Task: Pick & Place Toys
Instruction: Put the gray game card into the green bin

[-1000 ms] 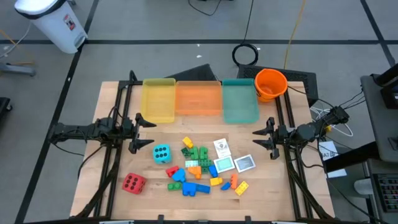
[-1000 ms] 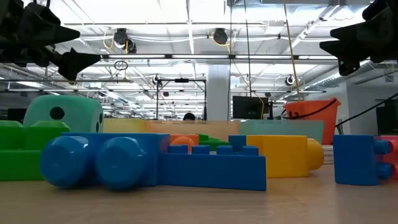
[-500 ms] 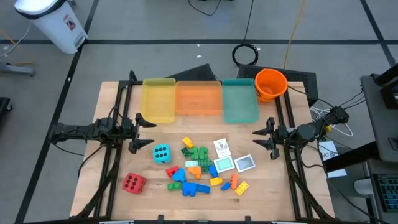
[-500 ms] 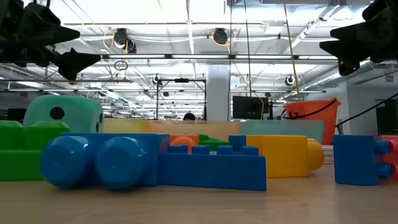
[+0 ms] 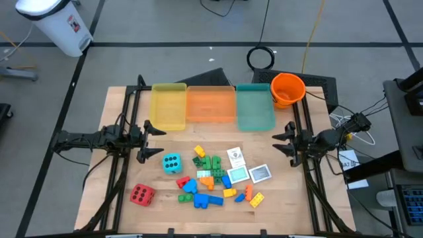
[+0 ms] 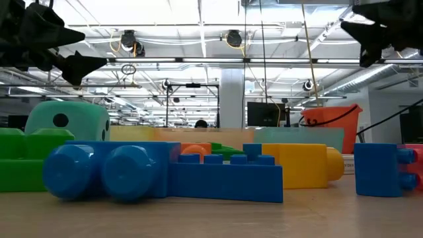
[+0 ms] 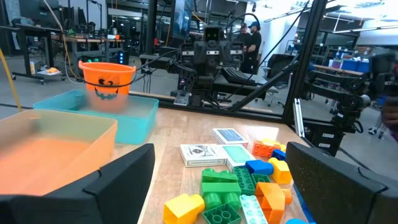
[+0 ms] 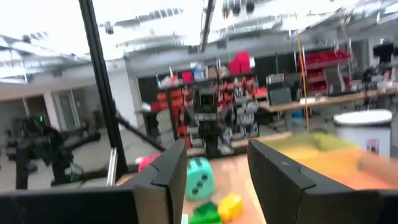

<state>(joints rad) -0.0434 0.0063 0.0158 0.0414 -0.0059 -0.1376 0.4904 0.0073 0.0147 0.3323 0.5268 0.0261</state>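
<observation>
left gripper point(image 5: 153, 141) hovers beside cyan die point(image 5: 172, 162), fingers wide apart, empty. right gripper point(image 5: 284, 142) hovers near card packs point(image 5: 248, 168), fingers part-way apart, empty.

Wood-grain table point(image 5: 284, 201); glossy plastic bricks point(image 5: 210, 178); translucent trays point(image 5: 211, 106).

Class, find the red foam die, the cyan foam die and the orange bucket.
Red foam die point(image 5: 141, 194), high view, dotted top face.
Cyan foam die point(image 5: 172, 162), high view, dotted top face.
Orange bucket point(image 5: 288, 89), high view, inside bottom.
</observation>
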